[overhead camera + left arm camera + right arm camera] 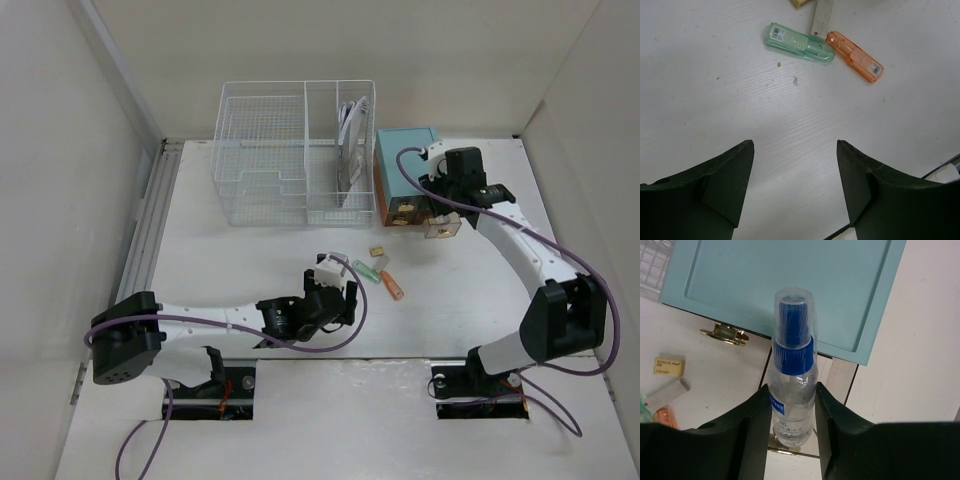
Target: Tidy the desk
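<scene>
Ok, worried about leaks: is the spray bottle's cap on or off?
On. In the right wrist view a clear cap covers the blue nozzle of the spray bottle, clamped in the right gripper.

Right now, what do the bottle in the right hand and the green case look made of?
The spray bottle looks like clear glossy plastic: its blue pump shows through the cap. The green case looks like translucent tinted plastic with shiny highlights.

Bright, even overhead light, soft shadows, sharp focus, mild glare on desk (250, 290).
</scene>
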You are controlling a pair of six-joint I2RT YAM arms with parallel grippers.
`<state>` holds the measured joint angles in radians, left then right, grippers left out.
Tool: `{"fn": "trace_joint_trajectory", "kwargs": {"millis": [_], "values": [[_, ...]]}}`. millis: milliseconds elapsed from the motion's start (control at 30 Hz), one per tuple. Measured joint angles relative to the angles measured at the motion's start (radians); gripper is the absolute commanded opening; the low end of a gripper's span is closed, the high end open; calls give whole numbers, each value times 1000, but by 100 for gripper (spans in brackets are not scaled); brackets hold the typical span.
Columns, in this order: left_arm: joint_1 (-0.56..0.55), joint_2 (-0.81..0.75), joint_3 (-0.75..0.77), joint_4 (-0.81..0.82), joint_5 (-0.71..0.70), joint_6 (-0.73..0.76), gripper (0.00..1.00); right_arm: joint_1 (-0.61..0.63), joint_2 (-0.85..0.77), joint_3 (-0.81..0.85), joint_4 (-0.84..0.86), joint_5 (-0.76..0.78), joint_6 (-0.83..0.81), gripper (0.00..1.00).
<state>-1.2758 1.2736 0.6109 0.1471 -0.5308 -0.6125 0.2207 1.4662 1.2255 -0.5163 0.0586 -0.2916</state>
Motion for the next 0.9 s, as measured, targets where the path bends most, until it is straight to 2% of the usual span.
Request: {"fn": "trace_joint_trajectory", "kwargs": {"millis": [367,900], "values": [[1,6,0,8,0,11,63,0,-64,-62,-10,-11,-35,0],[2,-4,0,14,0,13,63,0,-66,-69,-20,-19,-81,0]]}}
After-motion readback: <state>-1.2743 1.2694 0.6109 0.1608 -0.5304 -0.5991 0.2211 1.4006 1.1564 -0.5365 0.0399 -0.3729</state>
